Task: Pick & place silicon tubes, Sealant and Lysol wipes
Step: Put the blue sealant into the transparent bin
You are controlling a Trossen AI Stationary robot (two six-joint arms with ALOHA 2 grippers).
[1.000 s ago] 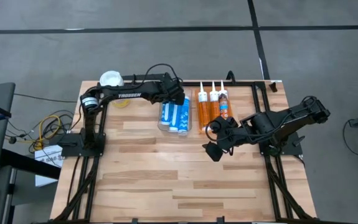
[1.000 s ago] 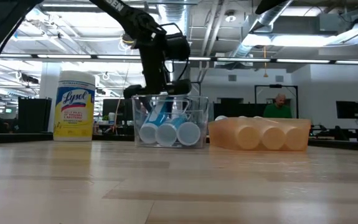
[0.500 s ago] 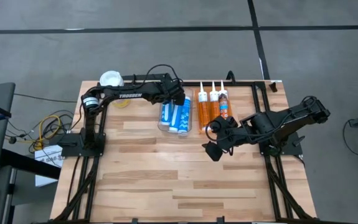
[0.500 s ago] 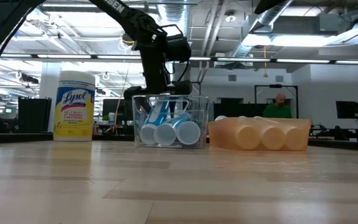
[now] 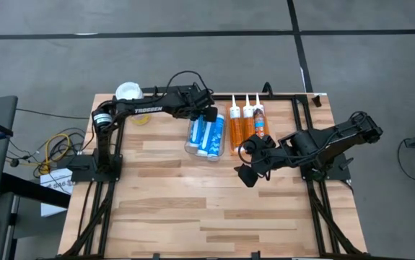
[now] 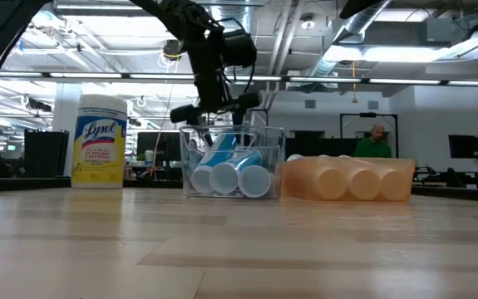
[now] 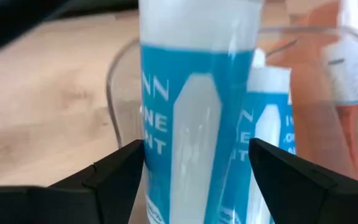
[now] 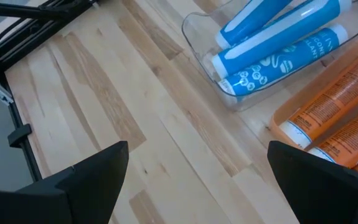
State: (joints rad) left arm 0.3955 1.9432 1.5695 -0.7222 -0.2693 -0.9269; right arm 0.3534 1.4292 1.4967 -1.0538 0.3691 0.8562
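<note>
1. The left gripper [image 5: 208, 113] is positioned over the far end of the clear bin [image 5: 206, 135], at the far centre of the table [image 5: 193, 202].
2. In the left wrist view, its fingers [image 7: 113, 177] are spread apart, with a blue tube [image 7: 194, 118] standing between them. Contact between fingers and tube cannot be determined.
3. The clear bin holds the blue tubes [image 5: 204, 133]. In the low view, one tube leans upward inside the bin and three round ends face the camera.
4. The orange tubes [image 5: 246, 121] lie side by side in an orange tray [image 6: 347, 180], just right of the clear bin.
5. The Lysol wipes [image 6: 100, 141] stand upright at the far left corner of the table, well apart from the bin.
6. The right gripper [image 5: 245, 172] hangs above bare table near the orange tubes, its fingers wide apart and empty.
</note>
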